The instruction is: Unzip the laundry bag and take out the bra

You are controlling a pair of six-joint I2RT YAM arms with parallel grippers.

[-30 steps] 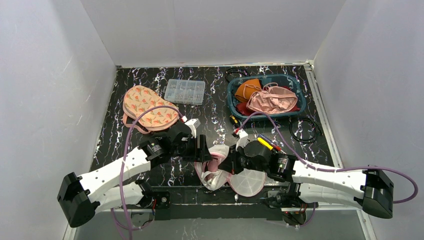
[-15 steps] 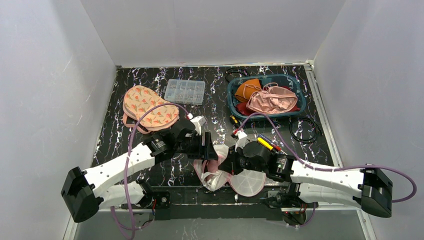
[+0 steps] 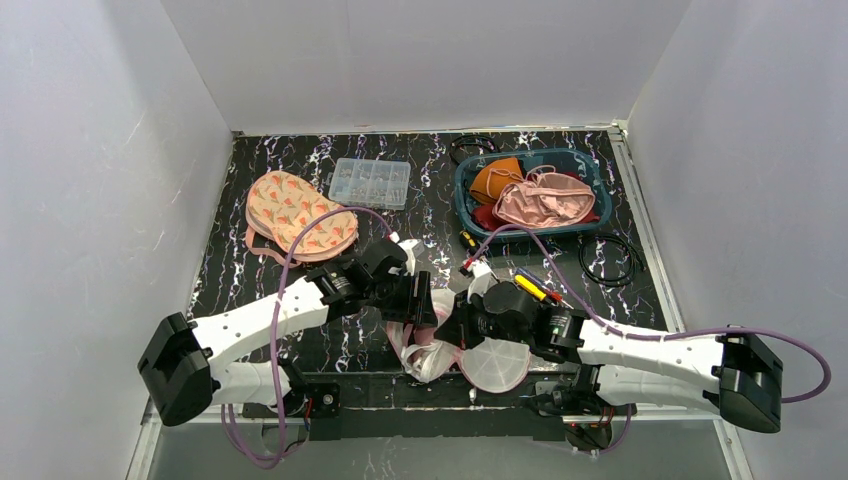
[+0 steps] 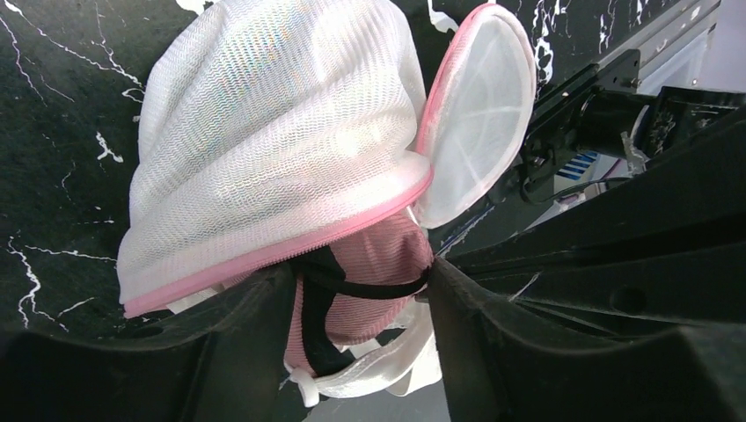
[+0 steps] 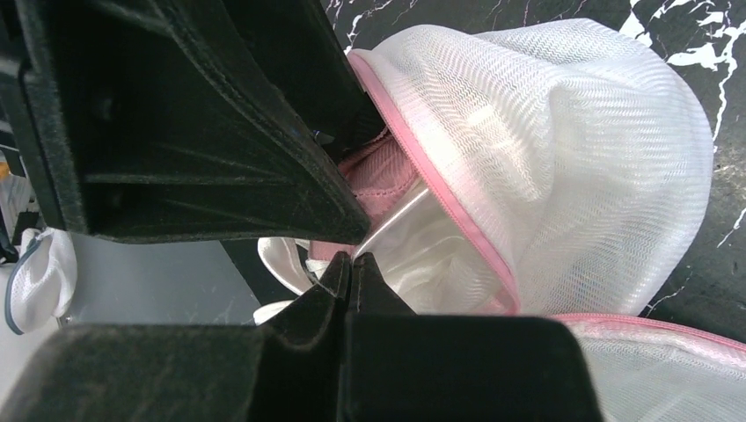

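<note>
Left gripper (image 3: 418, 303): jaws part-open astride the bra (image 4: 374, 255) at the bag's mouth, not clearly clamped. Bag (image 4: 264, 132) lies near centre, already unzipped, so extraction is the step in hand. Next it likely must close and pull clear.

Bag is a white mesh dome with pink zip trim (image 4: 290, 242) and a round flap (image 4: 475, 114) to the right. Bra is soft and pink with a black strap (image 4: 365, 287).

Right gripper (image 5: 348, 264): shut at the bag's rim; any pinch on mesh is unconfirmed.

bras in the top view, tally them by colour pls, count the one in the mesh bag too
peach print bra: 1
orange bra: 1
pink: 2, the basket bra and the bagged bra
dark red bra: 1, mostly buried
total: 5
</note>
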